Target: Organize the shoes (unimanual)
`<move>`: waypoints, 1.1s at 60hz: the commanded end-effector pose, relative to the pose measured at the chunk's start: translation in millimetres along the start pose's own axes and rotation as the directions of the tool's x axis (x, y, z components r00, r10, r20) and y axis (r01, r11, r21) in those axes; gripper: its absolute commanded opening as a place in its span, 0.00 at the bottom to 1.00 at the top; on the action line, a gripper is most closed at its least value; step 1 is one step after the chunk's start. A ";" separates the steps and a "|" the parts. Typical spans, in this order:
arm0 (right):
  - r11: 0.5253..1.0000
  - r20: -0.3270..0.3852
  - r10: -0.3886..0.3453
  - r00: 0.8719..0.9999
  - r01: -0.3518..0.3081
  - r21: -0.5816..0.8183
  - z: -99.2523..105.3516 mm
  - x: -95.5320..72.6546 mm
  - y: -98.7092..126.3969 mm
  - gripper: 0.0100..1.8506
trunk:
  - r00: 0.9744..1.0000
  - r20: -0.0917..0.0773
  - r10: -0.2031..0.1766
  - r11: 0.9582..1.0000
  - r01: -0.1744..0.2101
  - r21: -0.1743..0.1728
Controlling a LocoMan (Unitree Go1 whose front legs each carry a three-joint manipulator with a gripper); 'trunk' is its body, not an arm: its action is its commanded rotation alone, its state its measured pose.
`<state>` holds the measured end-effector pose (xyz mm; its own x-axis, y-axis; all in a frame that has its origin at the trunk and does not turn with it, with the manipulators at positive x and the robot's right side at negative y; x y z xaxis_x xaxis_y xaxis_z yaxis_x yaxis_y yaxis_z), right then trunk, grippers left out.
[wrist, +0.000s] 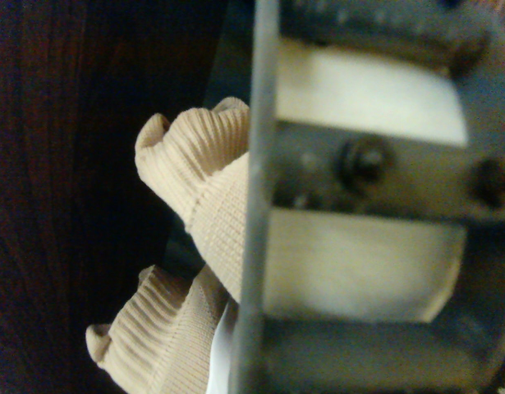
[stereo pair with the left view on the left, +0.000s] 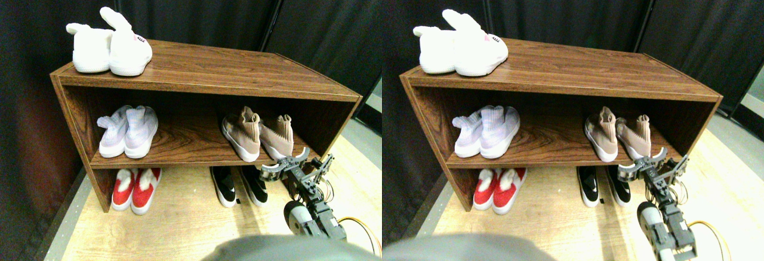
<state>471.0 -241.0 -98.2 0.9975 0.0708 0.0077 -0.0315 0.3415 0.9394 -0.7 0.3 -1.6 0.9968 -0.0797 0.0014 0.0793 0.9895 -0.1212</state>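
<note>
Stereo pair view shows the right gripper (stereo pair with the left view on the left: 295, 164), jaws spread and empty, just before the shelf (stereo pair with the left view on the left: 197, 153) edge, with black slip-ons (stereo pair with the left view on the left: 239, 186) beneath the shelf and tan sneakers (stereo pair with the left view on the left: 258, 134) on it beyond.

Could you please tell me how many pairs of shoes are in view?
5: white pair on top; lavender pair and tan pair on the middle shelf; red pair and black pair on the floor beneath.

No text, brand or number can be read. The white slippers (stereo pair with the left view on the left: 110, 49) on top of the wooden shelf (stereo pair with the left view on the left: 239, 73) carry a small dark mark, too small to read.
</note>
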 end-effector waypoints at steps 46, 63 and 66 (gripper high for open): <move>0.987 -0.038 0.144 0.989 -0.146 -0.070 14.1 -60.2 18.9 0.94 | 1.000 -0.008 -0.015 1.000 0.015 0.025; 0.973 0.069 0.201 0.977 -0.191 -0.132 47.6 -97.8 21.1 0.74 | 1.000 -0.005 -0.014 1.000 0.014 0.025; 0.965 0.101 0.220 0.970 -0.201 -0.169 56.9 -103.4 22.8 0.61 | 1.000 -0.005 -0.014 1.000 0.014 0.025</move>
<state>376.2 -289.5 -67.3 0.9823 0.0577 0.1784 -0.1853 0.4439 0.8767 -0.7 -0.3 -2.9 0.9952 -0.0979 -0.0039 0.0970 0.9907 -0.0952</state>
